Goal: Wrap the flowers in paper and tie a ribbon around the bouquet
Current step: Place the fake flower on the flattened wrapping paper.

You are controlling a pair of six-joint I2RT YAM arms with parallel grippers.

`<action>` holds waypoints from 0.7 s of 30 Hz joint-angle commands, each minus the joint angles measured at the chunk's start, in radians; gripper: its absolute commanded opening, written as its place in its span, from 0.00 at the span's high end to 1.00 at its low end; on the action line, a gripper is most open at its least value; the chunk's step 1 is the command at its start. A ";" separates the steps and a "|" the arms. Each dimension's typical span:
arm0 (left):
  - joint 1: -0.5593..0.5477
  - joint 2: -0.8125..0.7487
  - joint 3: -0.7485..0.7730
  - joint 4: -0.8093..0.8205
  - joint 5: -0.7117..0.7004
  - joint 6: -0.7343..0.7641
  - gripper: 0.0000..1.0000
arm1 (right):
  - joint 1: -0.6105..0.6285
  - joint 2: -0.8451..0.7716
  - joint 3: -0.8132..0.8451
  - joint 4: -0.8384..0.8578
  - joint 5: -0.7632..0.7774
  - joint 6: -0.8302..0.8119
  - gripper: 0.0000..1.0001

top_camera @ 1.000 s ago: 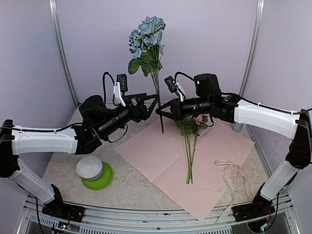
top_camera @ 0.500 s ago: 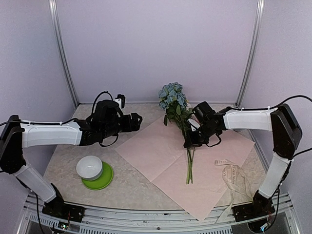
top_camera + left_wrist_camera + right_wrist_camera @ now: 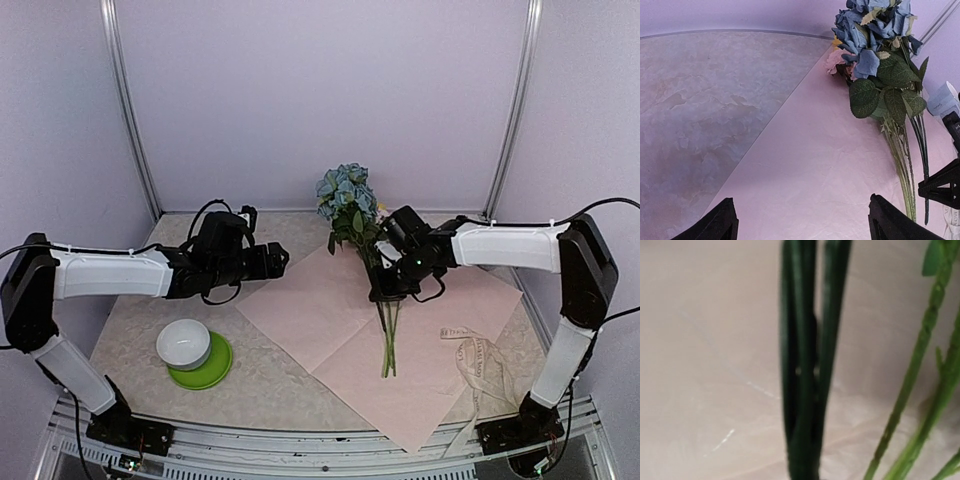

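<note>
- Your right gripper is clenched on the dark stalks of the flowers, above the middle of the paper.
- The right wrist view is blurred. It shows these dark green stalks in the centre, lighter green stalks to their right, and the pink sheet behind.
- The flowers have a blue hydrangea head with broad green leaves at the far corner of the paper. A pink rose and a little yellow are just beside it.
- The long thin stalks run from there across the paper toward its near side.
- I cannot tell if the blue head rests on the paper or is lifted.
- Your left gripper is released, with its jaws spread wide and nothing between them. It hovers over the left part of the paper.
- The paper is pale pink and lies flat like a diamond.
- The ribbon, cream with dark lettering, lies loose across the paper's right edge.
- A white bowl on a green plate stands well apart, left of the paper.
</note>
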 commanded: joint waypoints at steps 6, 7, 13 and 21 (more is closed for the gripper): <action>0.022 -0.003 -0.032 -0.007 0.004 0.001 0.12 | 0.022 0.015 -0.055 0.052 -0.021 0.039 1.00; 0.023 -0.003 -0.032 -0.008 0.006 0.002 0.12 | 0.024 0.023 -0.061 0.056 -0.021 0.040 1.00; 0.025 0.002 -0.031 -0.009 0.009 0.003 0.12 | 0.028 0.062 -0.066 0.048 -0.002 0.025 1.00; 0.027 0.002 -0.023 -0.011 0.011 0.004 0.12 | 0.024 0.130 -0.048 0.034 0.022 0.028 1.00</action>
